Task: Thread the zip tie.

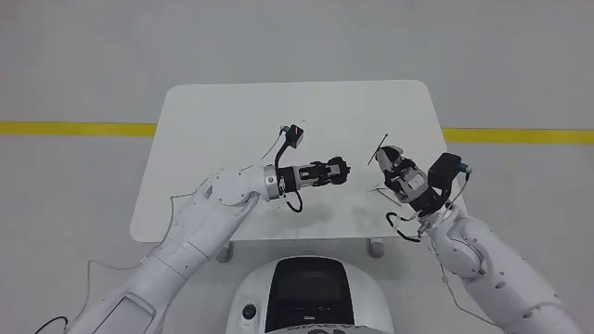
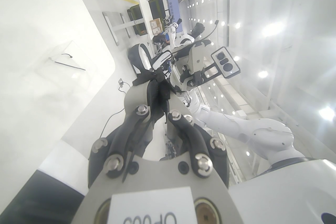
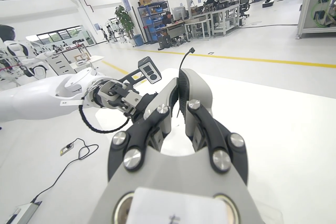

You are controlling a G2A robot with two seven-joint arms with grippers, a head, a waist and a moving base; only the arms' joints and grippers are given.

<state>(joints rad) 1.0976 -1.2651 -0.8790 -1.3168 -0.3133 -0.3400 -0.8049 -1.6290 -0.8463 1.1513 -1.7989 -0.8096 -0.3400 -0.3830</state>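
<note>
A black zip tie (image 1: 379, 148) is pinched in my right gripper (image 1: 392, 162), above the right part of the white table (image 1: 278, 121). In the right wrist view the right gripper (image 3: 179, 88) is shut on the zip tie (image 3: 183, 62). The tie's head sticks up beyond the fingertips and its tail runs down between the fingers. My left gripper (image 1: 342, 169) hovers a short way to the left, pointing at the right one. In its own view the left gripper (image 2: 158, 88) is shut, and I see nothing between the pads.
A thin dark strip (image 2: 70, 65) and a small curved piece (image 2: 67, 55) lie on the table (image 2: 39, 51) near its rounded corner. The front table edge is well clear of both grippers. A cable (image 3: 78, 151) trails on the floor.
</note>
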